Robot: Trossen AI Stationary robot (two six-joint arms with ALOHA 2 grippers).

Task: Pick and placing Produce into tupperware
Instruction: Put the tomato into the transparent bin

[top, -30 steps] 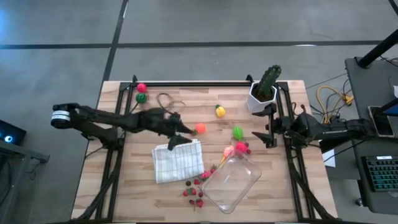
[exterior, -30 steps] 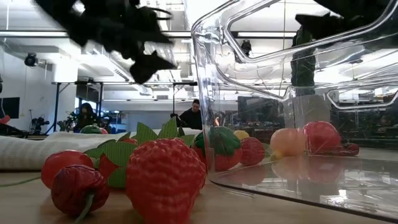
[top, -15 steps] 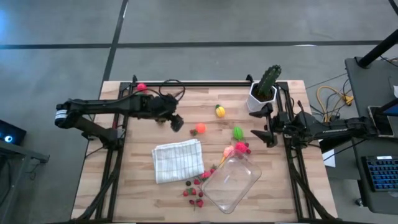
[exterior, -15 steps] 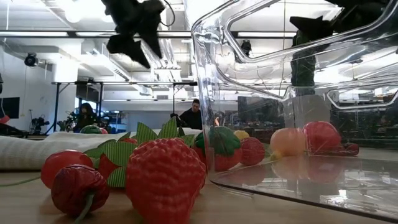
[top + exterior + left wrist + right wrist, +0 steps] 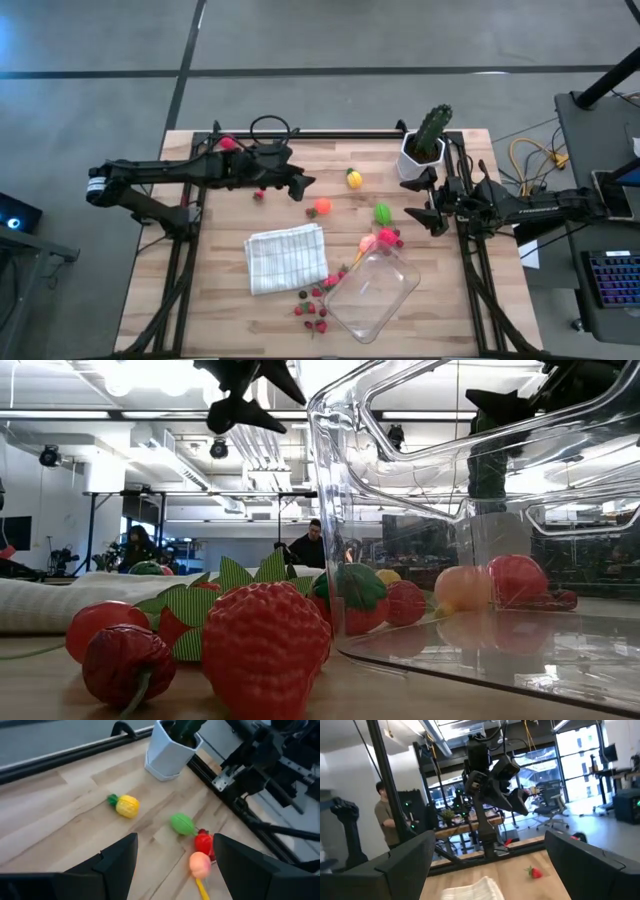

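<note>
A: What changed just now?

B: Your left tool swung away from the white cloth. It was over the cloth's far edge a second ago. Now it hangs high over the far middle of the desk, just left of the orange fruit. Its fingers are spread apart and nothing is between them.

A: Did you carry anything?

B: No. But a small red berry now lies on the desk under your left arm. I could not see it there before.

A: And the tupperware?

B: It sits at the near right, tilted, and looks empty. Most berries lie by its left corner. A pink and a red piece touch its far edge. The green one and the yellow one lie farther back.

A: The right tool?

B: It waits at the right edge near the cactus, spread wide and empty.

A: So?

B: I think nothing is packed yet. You must still grab a first piece.
</note>
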